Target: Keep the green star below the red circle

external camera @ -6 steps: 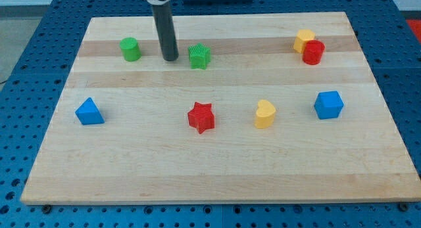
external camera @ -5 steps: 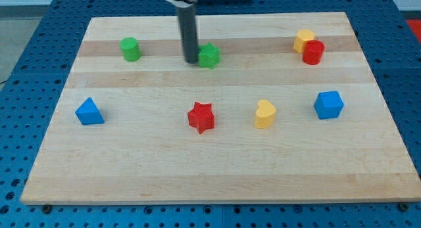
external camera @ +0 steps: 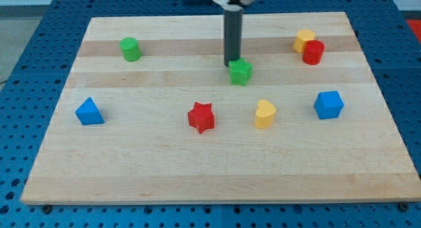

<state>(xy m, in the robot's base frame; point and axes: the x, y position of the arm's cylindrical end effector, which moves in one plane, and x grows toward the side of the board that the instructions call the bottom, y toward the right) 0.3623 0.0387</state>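
While no pincer exists on this rig to be open or closed, the straight rod does all the work, and everything here is best placed from the green star (external camera: 241, 71).

Far to the star's left and lower sits the blue triangle block (external camera: 89, 112); left and a little higher, the green cylinder (external camera: 130, 48). Nearer, down to its left, lies the red star (external camera: 201, 117).

My tip (external camera: 232, 63) touches the green star's upper-left edge, which suits shoving it rightward and down the bench (external camera: 210, 175).

Just below and right of the star rests the yellow heart (external camera: 264, 114). Well to its right and higher is the red circle (external camera: 314, 52), touching a yellow block (external camera: 302, 39); lower right stands the blue cube (external camera: 328, 104).

Judging by this layout, the star is lower than the circle but well off to its left, so more rightward travel seems needed.
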